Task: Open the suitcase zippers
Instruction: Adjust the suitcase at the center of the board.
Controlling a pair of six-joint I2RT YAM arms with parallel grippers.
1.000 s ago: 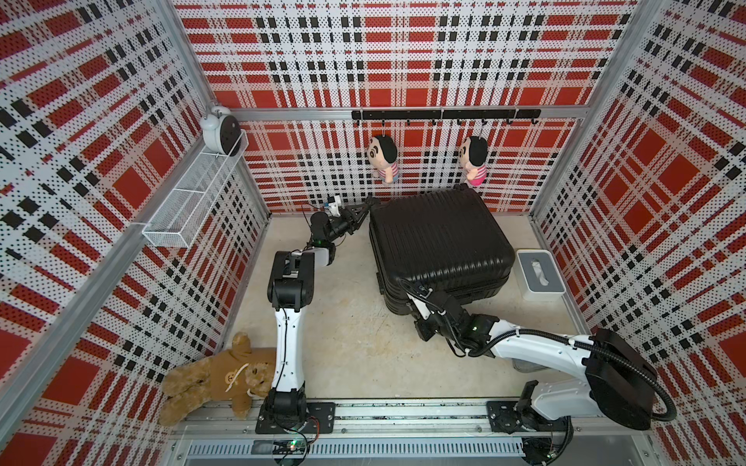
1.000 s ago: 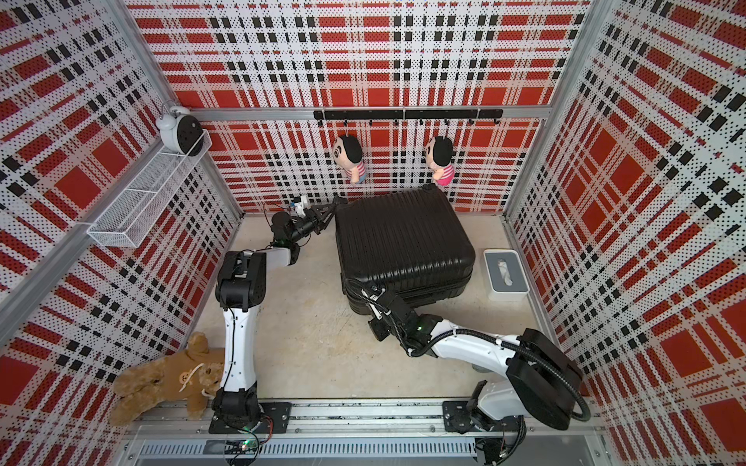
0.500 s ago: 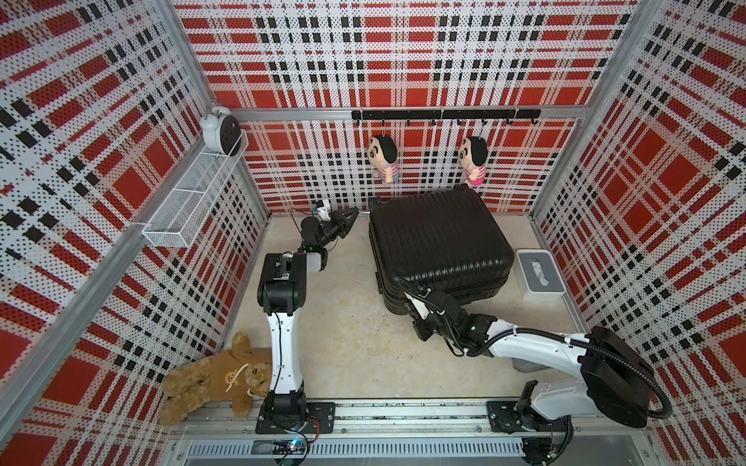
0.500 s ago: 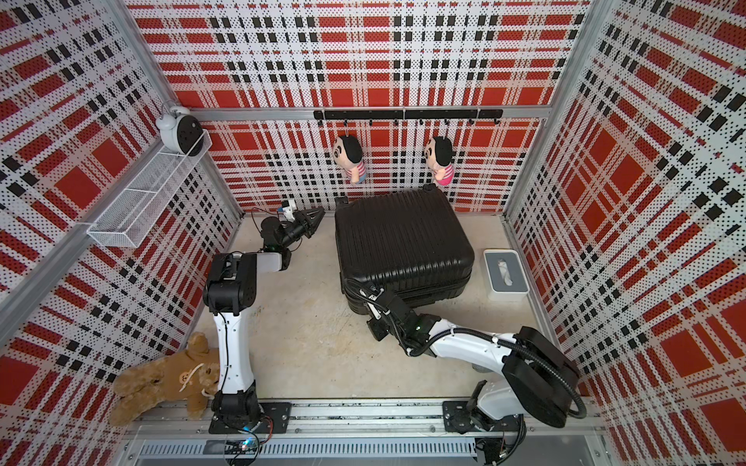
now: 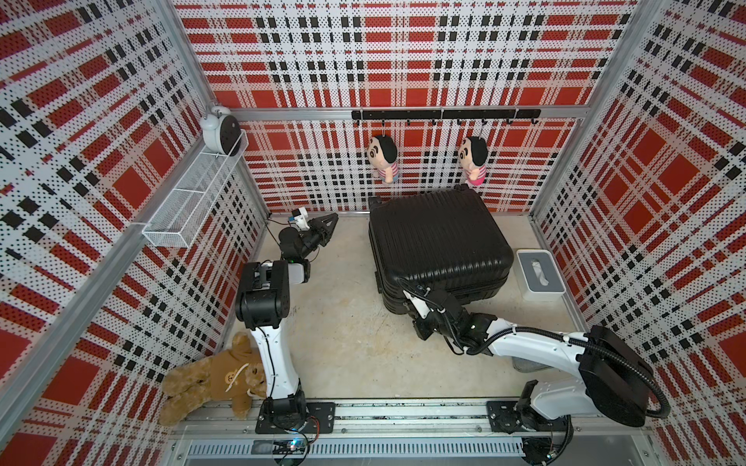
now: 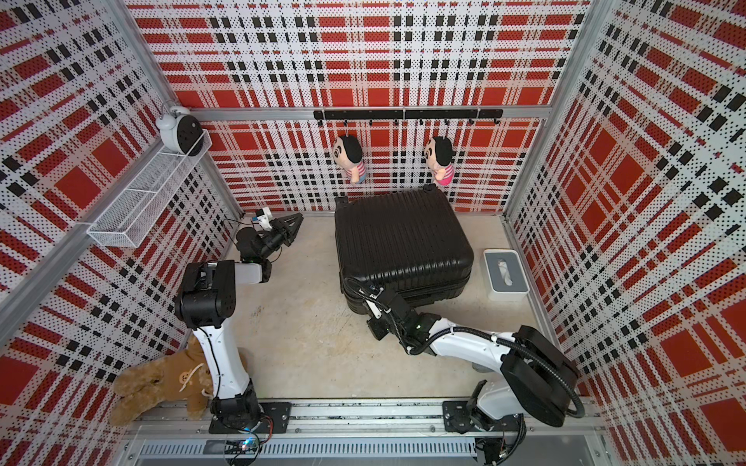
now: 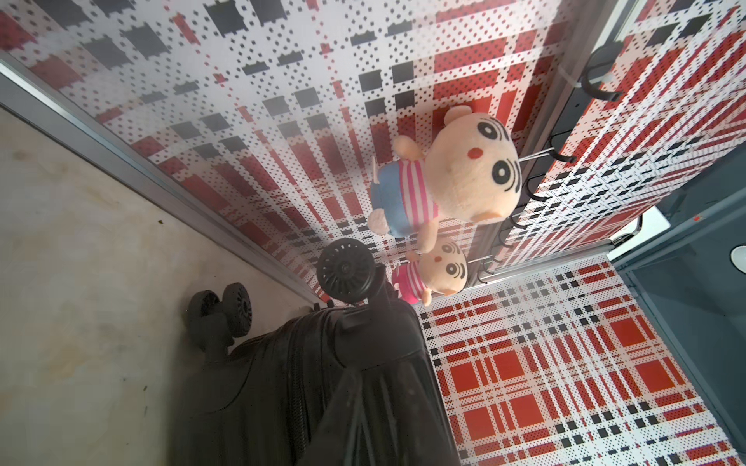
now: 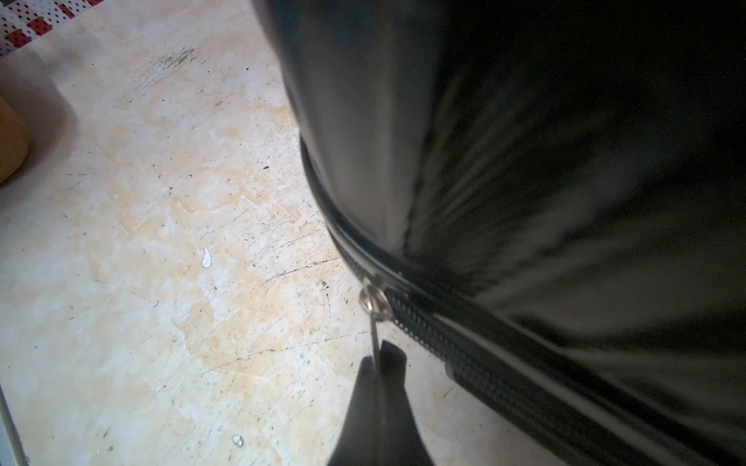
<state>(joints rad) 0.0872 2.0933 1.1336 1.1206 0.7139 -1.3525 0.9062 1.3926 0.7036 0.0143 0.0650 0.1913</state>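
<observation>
The black suitcase (image 5: 438,242) is lying flat at the back of the cell, its 2 shells together. Our right gripper (image 8: 379,359) is pinching the metal zipper pull (image 8: 375,333) at the near corner of the zippers (image 8: 424,322); we are judging most of the track unopened. Our left gripper (image 5: 329,226) is hovering apart from the case, and we cannot tell how its jaws stand. The beige floor (image 5: 343,343) is showing scratches, and red plaid walls (image 5: 101,161) are enclosing it.

I can read no text, number or brand from here, not even on the large black ribbed hard-shell suitcase (image 5: 436,238). The only mark I see is a small pale face emblem (image 5: 231,377) on the chest of the brown plush teddy bear (image 5: 193,383).
</observation>
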